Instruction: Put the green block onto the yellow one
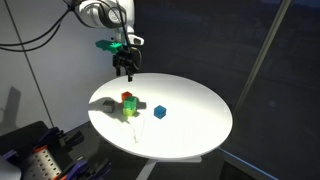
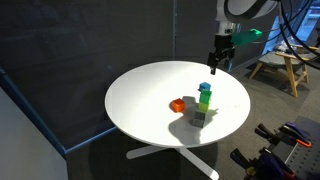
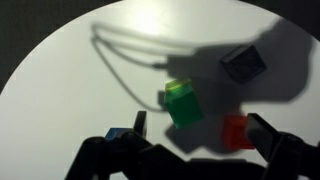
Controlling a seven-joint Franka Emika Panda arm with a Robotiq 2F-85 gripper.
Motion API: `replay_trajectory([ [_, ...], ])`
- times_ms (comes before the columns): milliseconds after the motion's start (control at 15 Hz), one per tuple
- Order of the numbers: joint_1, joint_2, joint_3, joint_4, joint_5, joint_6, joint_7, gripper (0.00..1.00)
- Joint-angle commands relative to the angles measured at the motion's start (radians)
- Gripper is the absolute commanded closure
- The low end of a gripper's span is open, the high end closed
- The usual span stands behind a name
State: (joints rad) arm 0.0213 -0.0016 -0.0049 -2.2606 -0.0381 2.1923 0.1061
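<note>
Most of yellow one [image 3: 176, 88] hidden under green block [image 3: 185, 108]; wrist view.

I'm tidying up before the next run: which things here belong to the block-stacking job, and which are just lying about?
Belongs to the job: green block, resting on the yellow block; gripper, open above the table.

Just lying about: orange cube; blue cube; both on the round white table.

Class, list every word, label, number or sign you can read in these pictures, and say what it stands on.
None can be read.
The green block, blue cube and white round table show plain surfaces; any marking on the gripper is too small to tell.
</note>
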Motion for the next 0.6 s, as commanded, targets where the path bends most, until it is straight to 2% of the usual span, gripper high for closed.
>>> replay_trajectory([
  [0, -0.01, -0.086, 0.0, -0.043, 0.044, -0.024, 0.002, 0.0],
  [533, -0.015, -0.2, -0.005, -0.097, 0.101, -0.03, -0.027, 0.0],
])
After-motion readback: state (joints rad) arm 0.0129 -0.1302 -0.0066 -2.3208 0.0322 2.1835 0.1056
